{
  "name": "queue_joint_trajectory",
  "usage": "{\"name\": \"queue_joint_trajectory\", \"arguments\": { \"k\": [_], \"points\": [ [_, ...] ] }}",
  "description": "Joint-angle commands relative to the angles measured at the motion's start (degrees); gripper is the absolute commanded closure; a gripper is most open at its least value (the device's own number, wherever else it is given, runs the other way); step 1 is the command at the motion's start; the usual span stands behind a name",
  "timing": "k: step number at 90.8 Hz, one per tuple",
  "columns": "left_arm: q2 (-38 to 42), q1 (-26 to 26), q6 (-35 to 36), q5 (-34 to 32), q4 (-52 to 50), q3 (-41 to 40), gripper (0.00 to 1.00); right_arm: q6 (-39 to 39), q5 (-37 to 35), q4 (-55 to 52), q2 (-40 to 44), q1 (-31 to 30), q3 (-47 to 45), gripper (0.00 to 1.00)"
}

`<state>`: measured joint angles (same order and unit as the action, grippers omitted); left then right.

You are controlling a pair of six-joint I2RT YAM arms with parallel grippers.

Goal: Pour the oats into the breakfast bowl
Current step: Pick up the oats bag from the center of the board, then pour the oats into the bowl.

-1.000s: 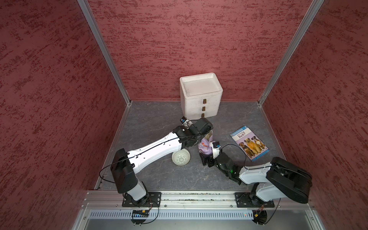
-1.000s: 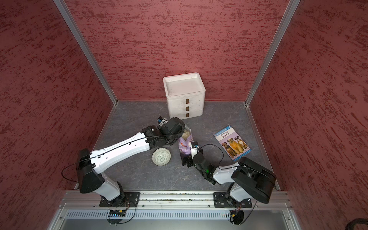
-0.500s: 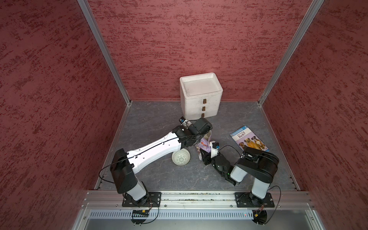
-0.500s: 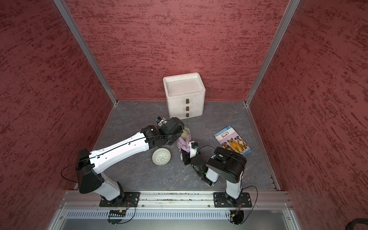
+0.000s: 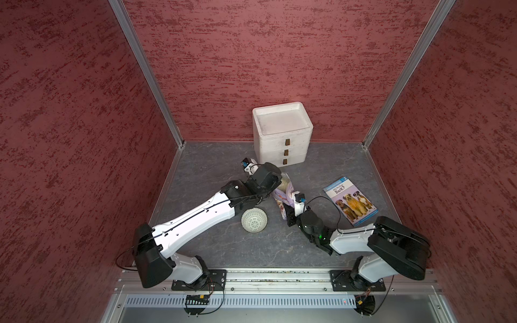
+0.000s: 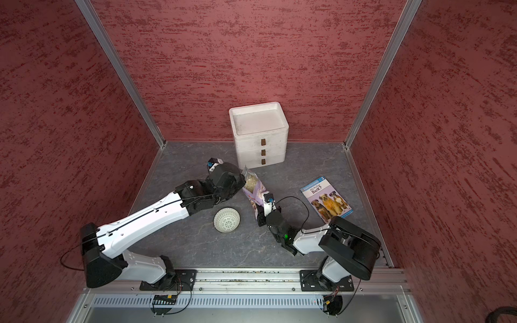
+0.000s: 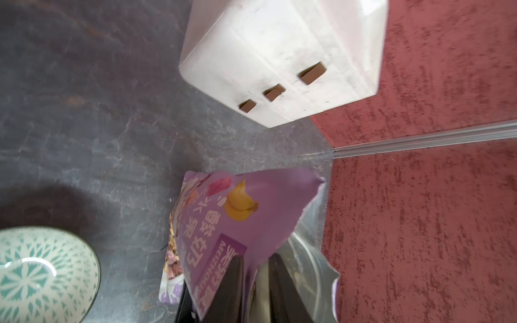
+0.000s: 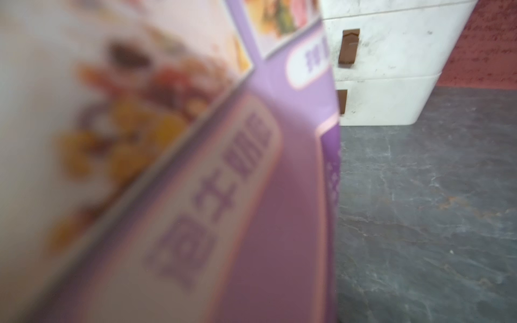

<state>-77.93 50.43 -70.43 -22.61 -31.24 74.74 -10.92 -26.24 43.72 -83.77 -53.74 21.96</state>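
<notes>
In both top views the pouch [image 5: 282, 195] stands on the grey counter [image 5: 212, 173] between the two arms and leans a little. Its top is torn open, and pale oats [image 6: 251, 181] show inside. The bowl [image 5: 254, 221] sits on the counter just beside the pouch, on the left arm's side, and does not touch it. A white box [image 5: 282, 131] stands by the back wall with its three drawers pushed in. A book [image 5: 351, 200] with dogs on it lies flat on the right arm's side, apart from the pouch. The left hand [image 5: 275, 188] is at the pouch's top. The right hand [image 5: 289, 216] is at the pouch's lower part.

In the left wrist view the left hand [image 7: 256, 282] has a small gap between its two dark fingers [image 7: 233, 279], so it is a little open. The pouch's [image 7: 246, 212] torn purple edge runs into that gap. One finger is on the purple outside and one is on the shiny silver inside. The pouch shows a yellow banana picture and white letters. The bowl [image 7: 42, 268] stands the right way up, and its inside is white with a green leaf pattern.

In the right wrist view the pouch [image 8: 251, 209] is very close and blurry. It is lilac-purple with food pictures and letters. The white box [image 8: 391, 70] stands behind it. From these pictures one cannot tell if the right hand squeezes the pouch.
</notes>
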Motion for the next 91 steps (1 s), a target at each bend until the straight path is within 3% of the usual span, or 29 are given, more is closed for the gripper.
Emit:
{"name": "queue_joint_trajectory", "arguments": {
  "k": [1,16,29,43,71,91],
  "points": [
    [3.2,-1.7,7.9,1.3,9.1,-0.4,0.62,7.5,-2.5,-11.1,4.2,-1.1,6.4,1.00],
    [8.0,-3.3,15.5,2.9,9.4,-2.1,0.33,12.3,-5.0,-16.9,7.5,-1.4,9.6,1.00],
    [13.6,-5.6,19.9,2.9,9.5,-6.5,0.19,16.9,-7.4,-23.9,10.5,-1.3,12.1,1.00],
    [17.0,-10.1,20.4,8.2,5.9,-10.9,0.03,22.5,-10.3,-29.3,14.2,-1.4,13.4,1.00],
    [19.6,-19.9,16.9,26.1,8.4,-23.5,0.00,38.2,-19.3,-28.3,13.8,-4.4,13.8,1.00],
    [21.6,-20.5,21.0,22.1,6.3,-27.6,0.00,48.0,-24.7,-19.9,8.2,-7.1,13.8,1.00]
  ]
}}
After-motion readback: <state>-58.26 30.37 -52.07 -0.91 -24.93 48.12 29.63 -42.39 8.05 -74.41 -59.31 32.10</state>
